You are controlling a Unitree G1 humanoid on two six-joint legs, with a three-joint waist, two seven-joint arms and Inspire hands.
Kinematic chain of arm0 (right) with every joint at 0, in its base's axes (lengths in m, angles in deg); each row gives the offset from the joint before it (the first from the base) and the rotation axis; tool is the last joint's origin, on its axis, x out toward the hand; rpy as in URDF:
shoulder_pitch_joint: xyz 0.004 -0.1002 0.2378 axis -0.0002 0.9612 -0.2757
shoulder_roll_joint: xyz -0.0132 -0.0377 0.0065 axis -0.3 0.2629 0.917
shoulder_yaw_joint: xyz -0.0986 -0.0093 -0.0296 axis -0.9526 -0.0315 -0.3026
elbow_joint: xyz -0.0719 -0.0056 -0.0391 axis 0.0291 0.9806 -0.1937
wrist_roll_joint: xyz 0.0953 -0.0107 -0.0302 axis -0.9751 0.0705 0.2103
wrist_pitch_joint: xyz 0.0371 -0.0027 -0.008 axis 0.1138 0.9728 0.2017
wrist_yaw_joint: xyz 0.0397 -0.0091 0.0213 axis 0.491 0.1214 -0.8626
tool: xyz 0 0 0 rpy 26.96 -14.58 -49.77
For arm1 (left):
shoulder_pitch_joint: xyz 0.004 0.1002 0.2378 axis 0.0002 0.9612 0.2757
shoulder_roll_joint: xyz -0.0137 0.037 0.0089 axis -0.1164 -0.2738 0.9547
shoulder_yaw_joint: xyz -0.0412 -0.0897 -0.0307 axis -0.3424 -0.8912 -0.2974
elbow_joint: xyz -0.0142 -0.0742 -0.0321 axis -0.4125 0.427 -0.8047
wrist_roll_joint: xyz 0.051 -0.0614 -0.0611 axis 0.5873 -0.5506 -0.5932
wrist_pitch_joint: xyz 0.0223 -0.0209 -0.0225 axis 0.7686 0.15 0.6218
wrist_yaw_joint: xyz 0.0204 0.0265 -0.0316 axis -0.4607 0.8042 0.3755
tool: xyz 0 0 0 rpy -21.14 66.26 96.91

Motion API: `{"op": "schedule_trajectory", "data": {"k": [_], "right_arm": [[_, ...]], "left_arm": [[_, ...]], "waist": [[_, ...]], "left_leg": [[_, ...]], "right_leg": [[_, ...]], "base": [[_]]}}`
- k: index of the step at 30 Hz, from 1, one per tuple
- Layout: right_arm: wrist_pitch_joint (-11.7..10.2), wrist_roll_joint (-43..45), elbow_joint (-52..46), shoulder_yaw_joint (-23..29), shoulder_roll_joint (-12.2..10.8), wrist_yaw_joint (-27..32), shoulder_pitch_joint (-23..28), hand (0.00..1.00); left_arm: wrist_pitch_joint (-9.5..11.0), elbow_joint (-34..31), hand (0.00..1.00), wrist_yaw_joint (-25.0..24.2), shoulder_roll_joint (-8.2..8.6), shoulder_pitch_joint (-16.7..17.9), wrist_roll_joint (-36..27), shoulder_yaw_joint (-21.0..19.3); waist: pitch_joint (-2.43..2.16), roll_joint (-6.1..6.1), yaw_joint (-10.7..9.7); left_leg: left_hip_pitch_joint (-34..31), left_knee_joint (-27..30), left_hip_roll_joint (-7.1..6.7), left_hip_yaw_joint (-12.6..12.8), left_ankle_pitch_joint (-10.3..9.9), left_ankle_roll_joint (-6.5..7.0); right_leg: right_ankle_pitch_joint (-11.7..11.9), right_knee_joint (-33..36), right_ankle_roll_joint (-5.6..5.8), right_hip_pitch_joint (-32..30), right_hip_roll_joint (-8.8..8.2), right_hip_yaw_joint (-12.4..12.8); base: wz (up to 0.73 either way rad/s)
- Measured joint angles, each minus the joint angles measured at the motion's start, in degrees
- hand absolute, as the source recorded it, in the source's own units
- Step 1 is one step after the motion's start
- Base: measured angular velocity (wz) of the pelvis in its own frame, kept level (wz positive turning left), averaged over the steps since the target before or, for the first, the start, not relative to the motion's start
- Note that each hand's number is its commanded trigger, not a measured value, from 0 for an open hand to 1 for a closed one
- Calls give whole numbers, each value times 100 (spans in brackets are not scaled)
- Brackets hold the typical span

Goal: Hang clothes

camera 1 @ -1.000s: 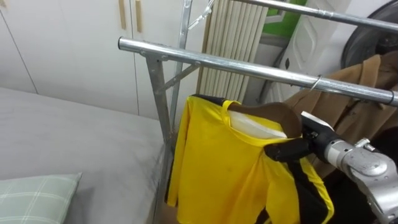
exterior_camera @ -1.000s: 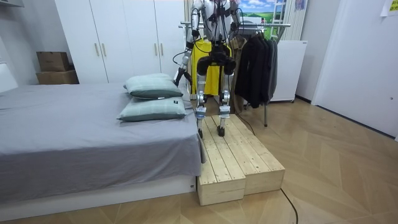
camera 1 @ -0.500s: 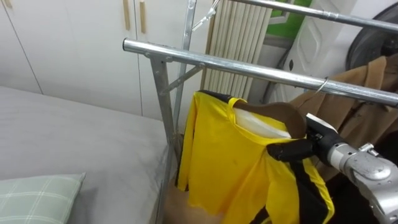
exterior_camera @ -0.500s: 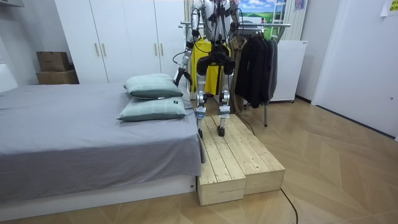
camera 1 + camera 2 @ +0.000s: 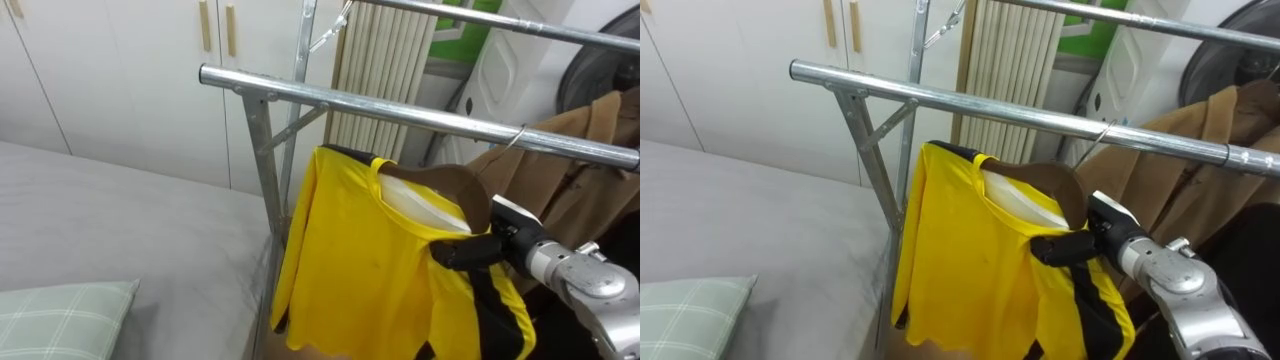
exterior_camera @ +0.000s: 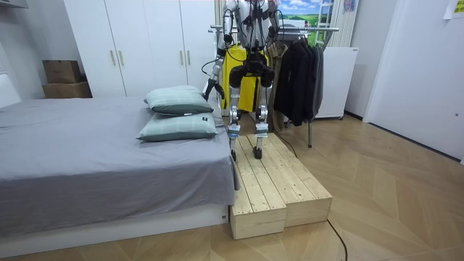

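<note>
Beside a grey bed point(image 5: 120, 230) stands a metal clothes rack point(image 5: 400, 108). Just below its front rail hangs the yellow shirt point(image 5: 360, 260), black-trimmed and white inside the collar, on 1 brown hanger point(image 5: 445, 185). The right hand point(image 5: 470, 252) has its dark fingers clamped on the shirt's shoulder. The left hand point(image 6: 210, 85) hangs low.

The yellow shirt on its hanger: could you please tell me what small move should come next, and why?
Probably open the right hand to let go, as the hanger's hook is already over the metal rail. Its fingers are curled round the yellow shirt and brown hanger, which sit below the rail, left of the brown coat hanging there.
</note>
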Motion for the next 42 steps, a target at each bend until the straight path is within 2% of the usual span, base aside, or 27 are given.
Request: {"op": "schedule_trajectory", "data": {"k": [5,8,10,11,34,42], "right_arm": [[-3,-3,197,0,-172,142,7,100],[-1,-4,229,-2,-201,161,34,100],[-1,-4,231,-2,-201,181,49,75],[-1,-4,231,-2,-201,197,53,0],[2,-2,681,-6,-201,319,112,0],[68,15,741,70,-201,323,116,0]], "left_arm": [[-33,22,0,-1,14,0,0,36],[-33,21,0,-2,31,-1,0,36],[-33,22,0,-8,34,0,0,35],[-33,21,0,-11,34,-1,0,36],[-37,37,0,-9,34,2,-2,26],[-39,63,0,-11,57,1,2,-82]], "waist": [[-2,30,-2],[-11,49,-3],[-17,60,-3],[-18,62,-3],[-22,63,19],[-14,80,-27]], "left_leg": [[62,-1,-1,-3,0,0],[62,-1,-1,-3,0,0],[65,0,-2,-4,0,0],[65,0,-2,-4,0,0],[167,-7,-7,-50,0,0],[171,-5,-6,-64,0,0]], "right_leg": [[0,-10,0,69,-1,4],[0,-4,0,68,-3,1],[1,0,1,68,-4,1],[1,2,1,68,-4,1],[-4,8,7,168,-2,38],[-1,5,9,164,7,71]], "base": [[0],[0],[0],[0],[-1],[0]]}}
